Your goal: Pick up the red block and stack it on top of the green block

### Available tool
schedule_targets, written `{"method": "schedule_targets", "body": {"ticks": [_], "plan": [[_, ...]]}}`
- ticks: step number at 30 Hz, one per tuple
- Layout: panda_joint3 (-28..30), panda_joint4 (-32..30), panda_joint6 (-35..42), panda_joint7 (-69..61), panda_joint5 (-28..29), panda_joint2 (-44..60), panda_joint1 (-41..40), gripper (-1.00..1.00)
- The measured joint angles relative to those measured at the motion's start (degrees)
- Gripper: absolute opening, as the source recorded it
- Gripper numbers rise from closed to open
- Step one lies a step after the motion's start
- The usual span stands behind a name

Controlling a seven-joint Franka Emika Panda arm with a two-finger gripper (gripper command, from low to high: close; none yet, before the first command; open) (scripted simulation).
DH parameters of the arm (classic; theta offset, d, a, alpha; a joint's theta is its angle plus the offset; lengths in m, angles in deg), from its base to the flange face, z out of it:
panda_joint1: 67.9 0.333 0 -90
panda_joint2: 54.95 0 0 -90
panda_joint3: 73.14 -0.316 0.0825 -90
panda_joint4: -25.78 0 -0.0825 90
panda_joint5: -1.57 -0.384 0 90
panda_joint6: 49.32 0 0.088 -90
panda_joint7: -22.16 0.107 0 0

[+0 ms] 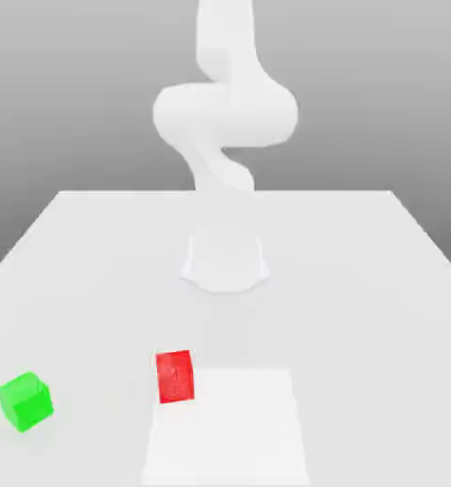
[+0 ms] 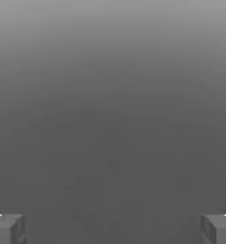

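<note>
Currently, 1 red block [image 1: 175,377] lies apart from the open pincer [image 2: 113,228].

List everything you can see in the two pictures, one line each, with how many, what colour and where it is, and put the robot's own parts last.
Table: one, pale grey, under the blocks and the arm's base
Red block: one, red, on the table, nearer the middle than the green one
Green block: one, green, on the table, toward the exterior view's left edge
Pale patch: one, near white, on the table at the front, reaching to the red block
Background: one, grey, behind the table
Arm: one, white, standing at the table's far part
Gripper: one, grey fingers, two of them, wide apart with nothing between, in the hand view
</note>
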Motion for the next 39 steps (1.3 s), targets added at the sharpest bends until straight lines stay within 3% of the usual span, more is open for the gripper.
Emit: {"method": "schedule_targets", "body": {"ticks": [17,21,25,26,33,39], "plan": [[10.6,-27.8,-24.9,-18.8,2.0,35.4,0.0,0.00],[10.0,-28.7,-32.0,-21.9,-0.2,44.4,-0.7,0.00],[4.2,-27.7,-38.3,-26.2,-6.1,51.9,-5.0,0.00],[2.6,-27.5,-39.5,-26.8,-7.0,53.3,-6.3,-1.00],[2.4,-27.5,-39.5,-26.6,-6.7,53.4,-6.6,-1.00],[6.2,-28.9,-31.2,-21.1,0.9,43.5,-4.9,-1.00]]}}
